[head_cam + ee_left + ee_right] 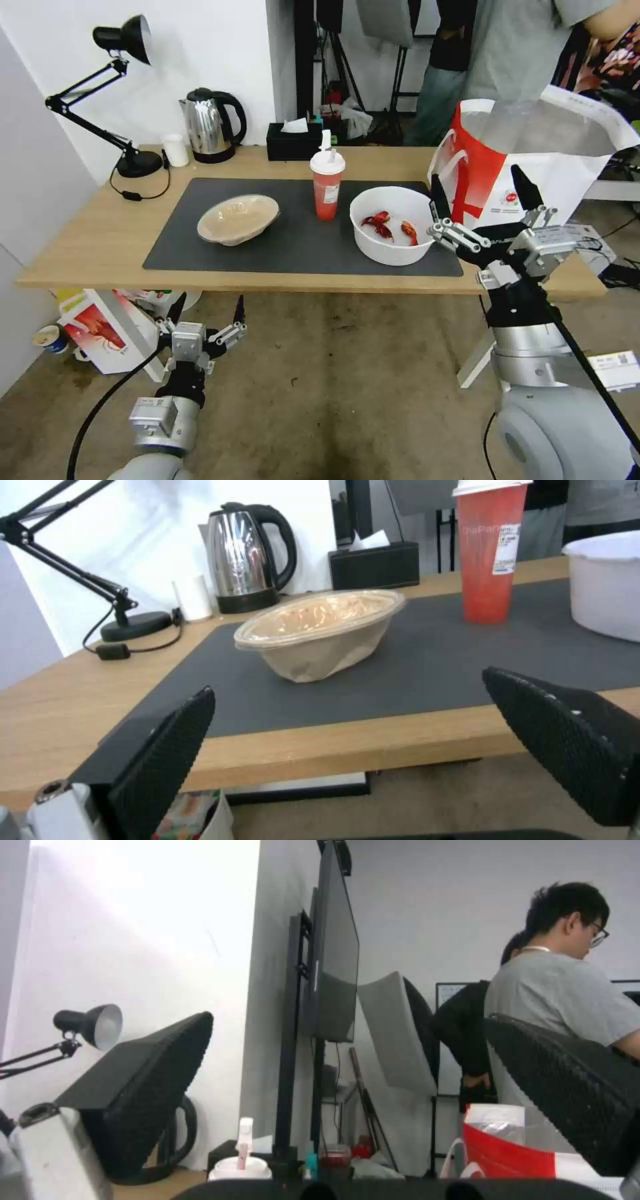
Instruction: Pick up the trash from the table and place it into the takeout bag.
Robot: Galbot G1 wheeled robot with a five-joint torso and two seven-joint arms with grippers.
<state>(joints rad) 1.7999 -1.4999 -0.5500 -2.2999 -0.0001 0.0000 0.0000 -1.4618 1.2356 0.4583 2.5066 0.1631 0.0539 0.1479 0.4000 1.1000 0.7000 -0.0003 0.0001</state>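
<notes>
On the dark mat of the table lie three pieces of trash: a shallow beige bowl, a red drink cup with white lid and straw, and a white bowl holding red crayfish scraps. The takeout bag stands open at the table's right end. My right gripper hovers open between the white bowl and the bag, holding nothing. My left gripper is open in front of the table's front edge, facing the beige bowl.
Along the table's back edge stand a black desk lamp, a white cup, a steel kettle and a black tissue box. A crayfish-print bag sits on the floor under the left end. People stand behind the table.
</notes>
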